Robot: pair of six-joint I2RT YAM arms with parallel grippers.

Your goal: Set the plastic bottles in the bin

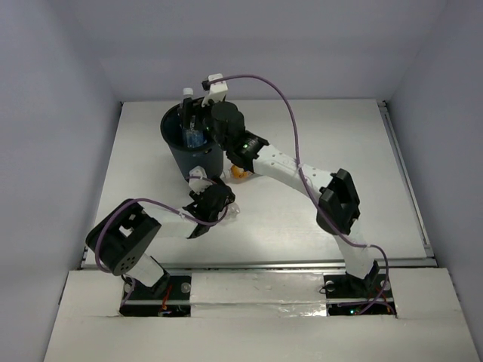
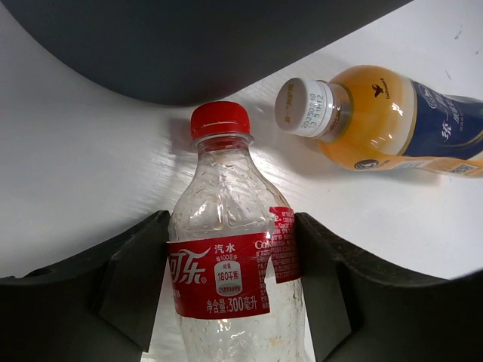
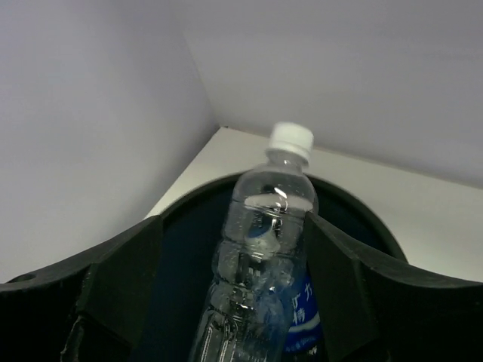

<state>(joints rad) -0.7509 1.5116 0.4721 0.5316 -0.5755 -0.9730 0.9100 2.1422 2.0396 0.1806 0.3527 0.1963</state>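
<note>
My left gripper (image 1: 215, 202) (image 2: 232, 226) is shut on the clear red-labelled, red-capped bottle (image 2: 226, 256) low over the table, just in front of the black bin (image 1: 181, 154) (image 2: 189, 45). The orange bottle with a dark blue label (image 2: 392, 121) (image 1: 240, 172) lies on the table to its right. My right gripper (image 1: 195, 124) (image 3: 232, 226) is over the bin (image 3: 362, 207). A clear white-capped bottle (image 3: 264, 226) (image 1: 186, 92) stands between its fingers, touching only the right finger (image 3: 339, 286), with a gap on the left. A blue label (image 3: 303, 317) (image 1: 193, 139) shows inside the bin.
The bin stands at the back left of the white table (image 1: 317, 136), near the left wall (image 1: 53, 136). The right arm (image 1: 302, 173) reaches across the table's middle to the bin. A raised rail (image 1: 407, 181) runs along the table's right edge.
</note>
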